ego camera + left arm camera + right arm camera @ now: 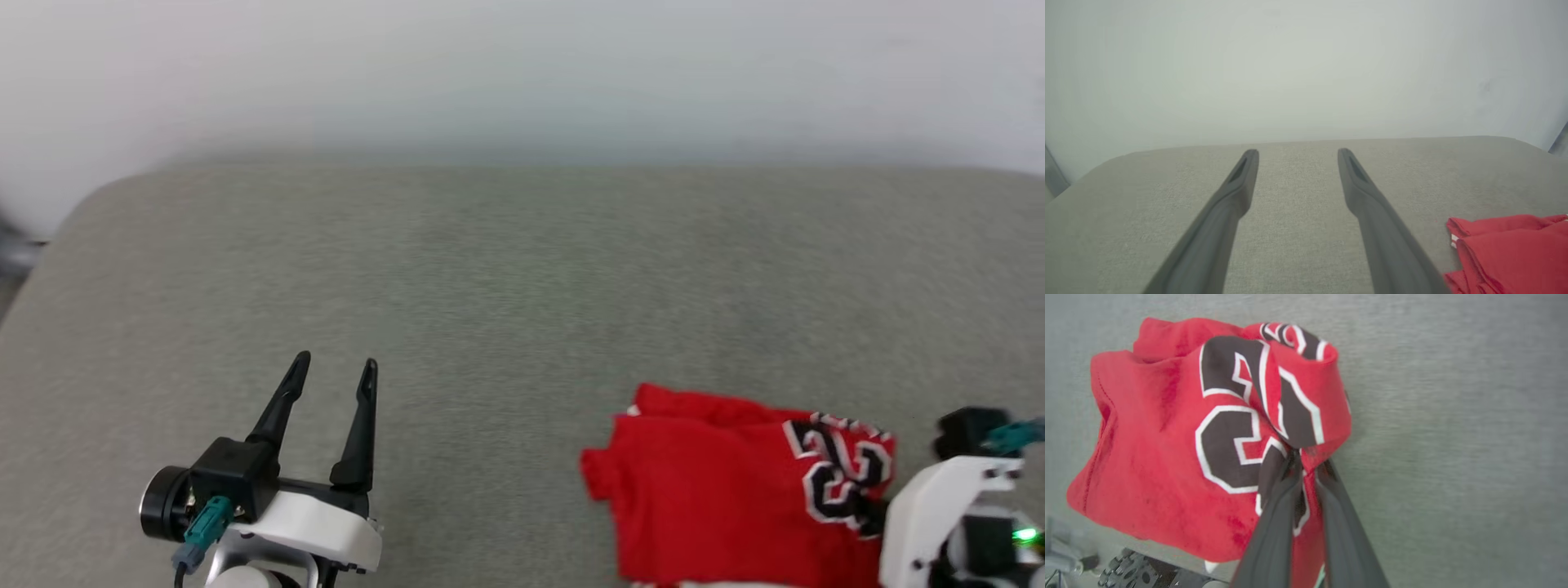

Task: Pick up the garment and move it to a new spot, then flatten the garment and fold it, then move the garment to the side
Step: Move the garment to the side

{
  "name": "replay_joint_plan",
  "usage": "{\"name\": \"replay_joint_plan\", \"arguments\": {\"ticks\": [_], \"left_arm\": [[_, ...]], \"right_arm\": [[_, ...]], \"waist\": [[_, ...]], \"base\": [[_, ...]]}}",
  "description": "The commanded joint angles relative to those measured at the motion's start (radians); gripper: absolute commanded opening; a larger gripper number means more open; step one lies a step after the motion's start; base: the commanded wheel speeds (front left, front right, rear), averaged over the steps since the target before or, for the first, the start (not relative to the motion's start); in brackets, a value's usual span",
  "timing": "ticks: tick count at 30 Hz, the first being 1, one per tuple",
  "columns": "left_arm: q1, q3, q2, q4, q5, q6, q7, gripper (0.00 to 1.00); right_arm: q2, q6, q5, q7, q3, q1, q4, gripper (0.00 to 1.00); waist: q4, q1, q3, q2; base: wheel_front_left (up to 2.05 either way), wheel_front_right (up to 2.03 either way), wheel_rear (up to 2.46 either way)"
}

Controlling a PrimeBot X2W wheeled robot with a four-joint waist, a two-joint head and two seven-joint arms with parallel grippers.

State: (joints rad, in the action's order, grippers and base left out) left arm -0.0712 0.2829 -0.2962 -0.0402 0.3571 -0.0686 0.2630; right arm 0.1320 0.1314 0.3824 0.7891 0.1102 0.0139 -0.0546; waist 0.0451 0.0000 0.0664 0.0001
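The garment (pixel 718 490), red with a black, white-edged number print, lies folded at the lower right of the grey padded surface (pixel 522 269). In the right wrist view my right gripper (pixel 1308 463) is shut on a fold of the garment (pixel 1167 449) at the number print, and the cloth lies on the surface. My left gripper (pixel 333 369) stands open at the lower left, well to the left of the cloth, with nothing between its fingers (pixel 1237 179). A red edge of the garment (pixel 1515 249) shows at the lower right of the left wrist view.
A pale wall (pixel 522 73) rises behind the far edge of the grey surface. The surface's rounded left corner (pixel 90 204) drops off to a darker floor. Part of the robot's base (pixel 1135 571) shows below the cloth in the right wrist view.
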Motion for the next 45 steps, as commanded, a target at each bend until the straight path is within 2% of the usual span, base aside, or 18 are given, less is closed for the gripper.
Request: {"name": "replay_joint_plan", "arguments": {"ticks": [1,6,12,17,25,29,30,31,32,37,39,45], "left_arm": [[-0.019,0.003,0.002,0.009,-0.005,0.007,0.002,1.0],[-0.062,0.011,-0.027,0.05,-0.024,0.024,-0.003,1.0],[-0.166,0.023,-0.048,0.092,-0.044,0.056,-0.019,1.0],[-0.27,0.041,-0.062,0.109,-0.057,0.09,-0.035,1.0],[-0.387,0.076,-0.051,0.115,-0.073,0.127,-0.037,1.0],[-0.405,0.083,-0.048,0.111,-0.073,0.132,-0.029,1.0],[-0.406,0.083,-0.046,0.107,-0.072,0.132,-0.028,1.0],[-0.405,0.085,-0.044,0.104,-0.07,0.132,-0.026,1.0],[-0.404,0.086,-0.042,0.099,-0.069,0.133,-0.023,1.0],[-0.384,0.094,-0.03,0.074,-0.064,0.134,-0.015,1.0],[-0.362,0.1,-0.019,0.053,-0.056,0.131,-0.01,1.0],[-0.293,0.098,0.012,0.011,-0.036,0.111,-0.003,1.0]], "right_arm": [[0.018,-0.001,-0.025,-0.004,0.027,0.029,0.015,0.0],[0.043,-0.001,-0.116,-0.04,0.103,0.13,0.031,0.0],[0.082,-0.001,-0.204,-0.087,0.193,0.272,-0.018,0.0],[0.149,-0.001,-0.277,-0.133,0.246,0.393,-0.088,0.0],[0.246,-0.002,-0.391,-0.193,0.399,0.515,-0.213,0.0],[0.243,-0.002,-0.413,-0.241,0.453,0.55,-0.253,0.0],[0.237,-0.002,-0.424,-0.253,0.465,0.557,-0.262,0.22],[0.233,-0.002,-0.441,-0.265,0.481,0.562,-0.269,0.93],[0.22,-0.002,-0.448,-0.271,0.502,0.569,-0.282,1.0],[0.184,-0.002,-0.507,-0.296,0.574,0.565,-0.303,1.0],[0.163,-0.002,-0.543,-0.347,0.612,0.541,-0.282,1.0],[0.12,-0.001,-0.545,-0.428,0.62,0.469,-0.231,1.0]], "waist": [[-0.106,0.0,0.048,-0.0001],[-0.234,0.0,0.165,-0.0001],[-0.293,0.0,0.304,-0.0001],[-0.279,0.0,0.398,-0.0001],[-0.214,0.0,0.49,-0.0001],[-0.197,0.0,0.51,-0.0001],[-0.194,0.0,0.511,-0.0001],[-0.192,0.0,0.51,-0.0001],[-0.19,0.0,0.507,-0.0001],[-0.183,0.0,0.475,-0.0001],[-0.176,0.0,0.433,-0.0001],[-0.162,0.0,0.329,-0.0001]], "base": [[0.0,0.0,0.0],[0.0,0.0,0.0],[0.0,0.0,0.0],[0.0,0.0,0.0],[0.0,0.0,0.0],[0.0,0.0,0.0],[0.0,0.0,0.0],[0.0,0.0,0.0],[0.0,0.0,0.0],[0.0,0.0,0.0],[0.0,0.0,0.0],[0.0,0.0,0.0]]}}
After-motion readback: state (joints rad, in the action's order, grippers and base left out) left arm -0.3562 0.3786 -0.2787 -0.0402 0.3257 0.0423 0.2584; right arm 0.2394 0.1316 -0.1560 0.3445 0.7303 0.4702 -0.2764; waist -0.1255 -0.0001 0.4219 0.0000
